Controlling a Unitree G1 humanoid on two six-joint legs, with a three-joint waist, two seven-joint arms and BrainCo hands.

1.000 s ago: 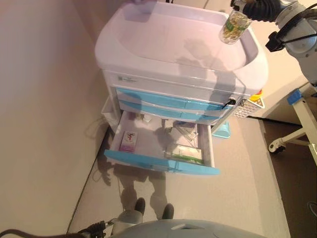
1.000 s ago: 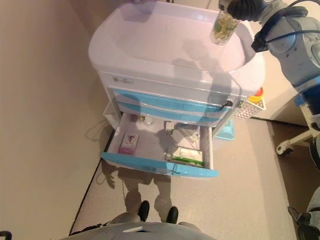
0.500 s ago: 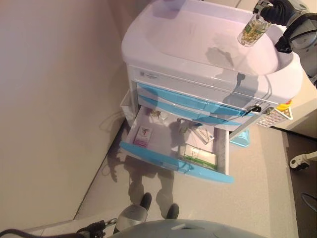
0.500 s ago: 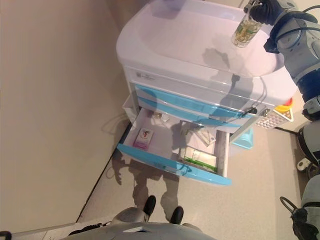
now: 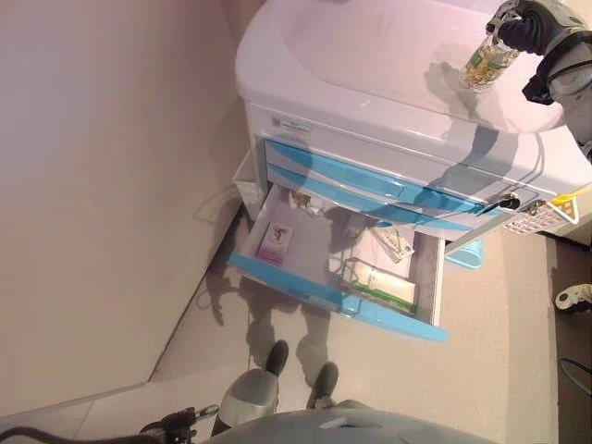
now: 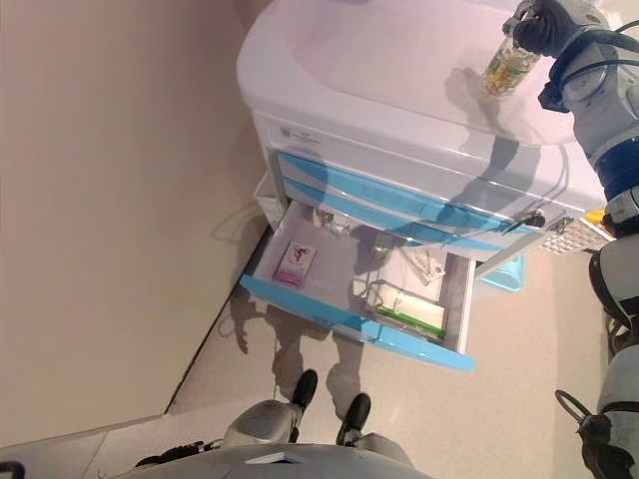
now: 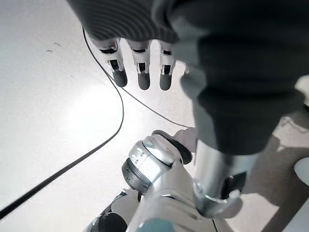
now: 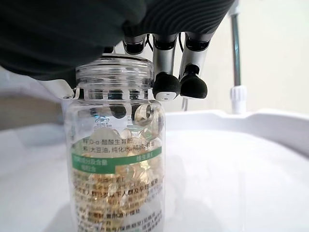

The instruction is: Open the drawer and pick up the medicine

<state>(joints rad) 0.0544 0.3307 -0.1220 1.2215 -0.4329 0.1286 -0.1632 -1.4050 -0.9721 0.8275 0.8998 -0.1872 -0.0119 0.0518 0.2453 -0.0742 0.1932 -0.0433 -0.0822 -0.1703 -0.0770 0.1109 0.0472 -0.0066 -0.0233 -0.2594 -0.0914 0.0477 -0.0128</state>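
So the right hand point(image 5: 525, 25) has the medicine bottle point(image 5: 485, 65) pinched by its clear cap, fingers point(image 8: 166, 84) curled down around the neck, and the bottle hangs below them over the recessed top of the white cart point(image 5: 370, 55). It's a see-through bottle full of yellow capsules with a green-banded label. From the wrist view I can't tell if its base touches the tray top. The bottom blue drawer point(image 5: 338, 296) is pulled out, with a small pink box point(image 5: 274, 243) and a green-and-white box point(image 5: 382, 287) inside. The left hand point(image 7: 140, 63) just hangs over the floor, fingers relaxed and empty.
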